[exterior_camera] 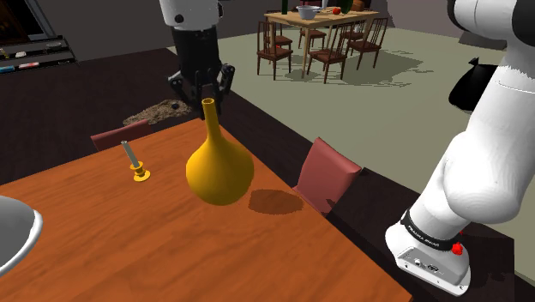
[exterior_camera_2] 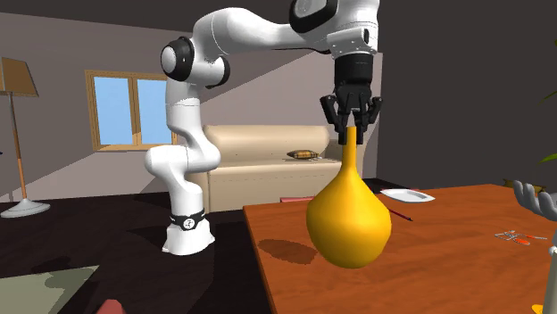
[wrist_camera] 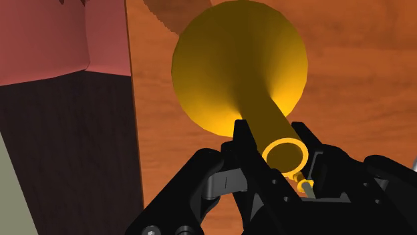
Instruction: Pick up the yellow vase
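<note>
The yellow vase [exterior_camera: 219, 168] has a round belly and a long thin neck. My gripper [exterior_camera: 206, 96] is shut on the top of that neck from above. The vase hangs upright over the wooden table [exterior_camera: 171, 253], and its shadow falls apart from it on the tabletop. In the second exterior view the vase [exterior_camera_2: 349, 219] hangs under the gripper [exterior_camera_2: 354, 130] near the table's [exterior_camera_2: 446, 254] near edge. In the wrist view the fingers [wrist_camera: 242, 137] clasp the neck's open rim, the gripper [wrist_camera: 284, 155] stands around it, and the vase belly [wrist_camera: 234, 63] widens out below.
A small yellow candle holder [exterior_camera: 137, 168] stands on the table beside the vase. A grey dish [exterior_camera: 13, 232] lies at the shoulder view's left edge. Red chairs [exterior_camera: 326, 176] stand along the table's sides. A white plate [exterior_camera_2: 406, 194] and small tools [exterior_camera_2: 516, 235] lie farther along the table.
</note>
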### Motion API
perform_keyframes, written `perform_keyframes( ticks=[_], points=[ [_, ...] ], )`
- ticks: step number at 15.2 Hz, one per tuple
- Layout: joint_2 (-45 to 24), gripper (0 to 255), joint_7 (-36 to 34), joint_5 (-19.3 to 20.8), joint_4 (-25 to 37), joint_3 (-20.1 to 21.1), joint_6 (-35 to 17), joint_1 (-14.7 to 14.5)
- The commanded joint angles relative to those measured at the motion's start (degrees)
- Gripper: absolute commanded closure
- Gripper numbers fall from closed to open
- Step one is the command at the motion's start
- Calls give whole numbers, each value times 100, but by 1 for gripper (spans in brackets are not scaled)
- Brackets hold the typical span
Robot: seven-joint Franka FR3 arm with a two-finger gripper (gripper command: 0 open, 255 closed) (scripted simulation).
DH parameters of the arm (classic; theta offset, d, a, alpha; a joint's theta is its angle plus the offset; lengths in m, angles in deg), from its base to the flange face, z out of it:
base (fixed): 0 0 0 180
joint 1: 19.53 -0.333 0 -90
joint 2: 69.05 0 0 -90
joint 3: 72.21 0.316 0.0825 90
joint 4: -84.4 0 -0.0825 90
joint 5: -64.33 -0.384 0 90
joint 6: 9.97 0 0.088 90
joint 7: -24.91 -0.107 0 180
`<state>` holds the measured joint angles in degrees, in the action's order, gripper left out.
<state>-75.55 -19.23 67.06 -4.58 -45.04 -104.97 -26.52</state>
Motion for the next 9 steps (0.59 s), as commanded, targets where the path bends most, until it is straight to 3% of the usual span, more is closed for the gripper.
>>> perform_keyframes(
  ticks=[1,9],
  points=[
    [-6,255,3,4,186,2,173,-4],
    [-221,255,-55,107,1075,33,870,-83]
  ],
)
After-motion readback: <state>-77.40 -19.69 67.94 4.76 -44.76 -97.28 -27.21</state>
